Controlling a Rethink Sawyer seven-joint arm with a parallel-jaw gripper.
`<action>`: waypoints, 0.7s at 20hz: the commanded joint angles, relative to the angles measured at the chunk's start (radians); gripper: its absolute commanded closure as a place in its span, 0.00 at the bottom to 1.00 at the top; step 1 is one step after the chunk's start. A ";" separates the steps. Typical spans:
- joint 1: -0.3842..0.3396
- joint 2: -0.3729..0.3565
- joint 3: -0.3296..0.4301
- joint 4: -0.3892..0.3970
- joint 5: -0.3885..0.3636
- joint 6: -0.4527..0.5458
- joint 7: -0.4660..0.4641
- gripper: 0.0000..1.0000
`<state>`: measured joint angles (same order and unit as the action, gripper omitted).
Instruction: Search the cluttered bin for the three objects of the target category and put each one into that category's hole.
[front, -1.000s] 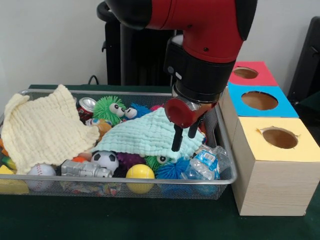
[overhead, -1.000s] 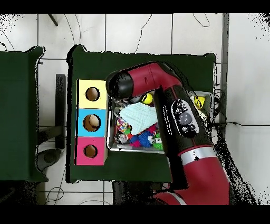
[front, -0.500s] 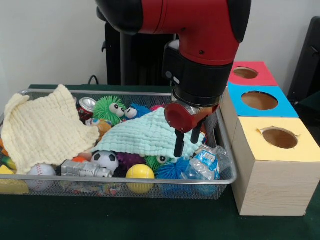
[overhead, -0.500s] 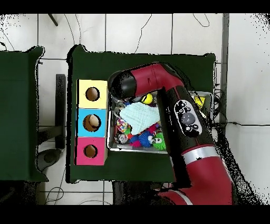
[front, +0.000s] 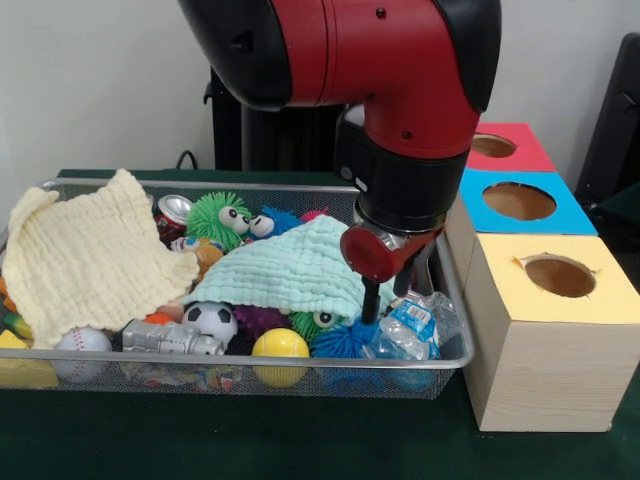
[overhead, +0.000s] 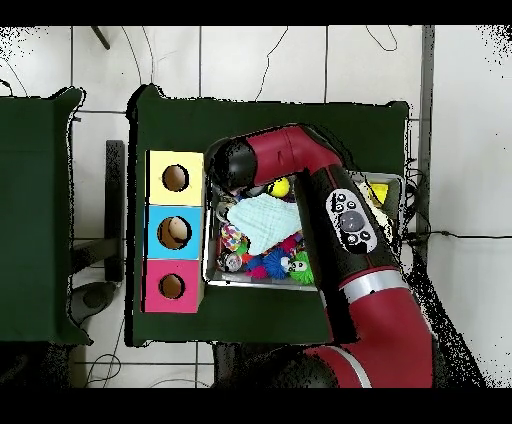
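Note:
A wire mesh bin is packed with toys, balls, a can and two cloths. My gripper hangs low at the bin's right end, its fingers open, at the edge of a mint-green cloth and just above a crushed plastic bottle. Nothing shows between the fingers. To the bin's right stand three boxes with round holes: yellow, blue and red. In the overhead view the arm covers the gripper; the mint-green cloth lies mid-bin.
A pale yellow cloth covers the bin's left end. A soccer ball, a yellow ball, a baseball and a silver toy lie along the front. A green fuzzy toy and a can sit at the back.
The gripper has dropped lower and shifted right, from over the mint-green cloth to its right edge beside the bottle. The bin's contents have not moved.

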<state>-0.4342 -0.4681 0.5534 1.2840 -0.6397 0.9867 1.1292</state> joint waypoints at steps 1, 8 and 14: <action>0.013 0.061 0.039 0.029 0.017 -0.018 -0.077 0.00; 0.002 0.046 0.039 0.060 0.026 -0.032 -0.074 0.00; 0.005 0.045 0.041 0.061 0.036 -0.031 -0.069 0.00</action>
<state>-0.4304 -0.4393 0.5542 1.2843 -0.6167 0.9865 1.1292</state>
